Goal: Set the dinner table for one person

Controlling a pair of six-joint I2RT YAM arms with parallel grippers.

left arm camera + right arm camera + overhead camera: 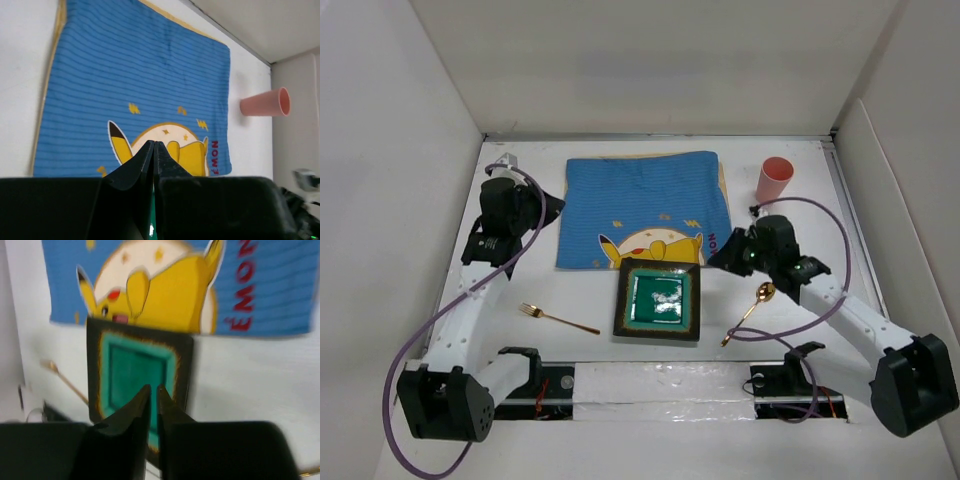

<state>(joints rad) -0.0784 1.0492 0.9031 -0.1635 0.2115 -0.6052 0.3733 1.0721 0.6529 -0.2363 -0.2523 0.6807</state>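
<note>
On the white dinner table (510,285) a square plate (658,300), green with a dark rim, lies at the near middle, its far edge touching the blue striped mat (640,200). A gold fork (558,318) lies left of the plate and a gold spoon (752,308) lies right of it. A pink cup (773,180) stands at the back right. My left gripper (555,208) is shut and empty beside the mat's left edge. My right gripper (715,258) is shut and empty above the table by the plate's far right corner.
White walls enclose the table on the left, back and right. The left wrist view shows the mat (135,85) and cup (265,103). The right wrist view shows the plate (137,375), mat (250,285) and fork (65,380).
</note>
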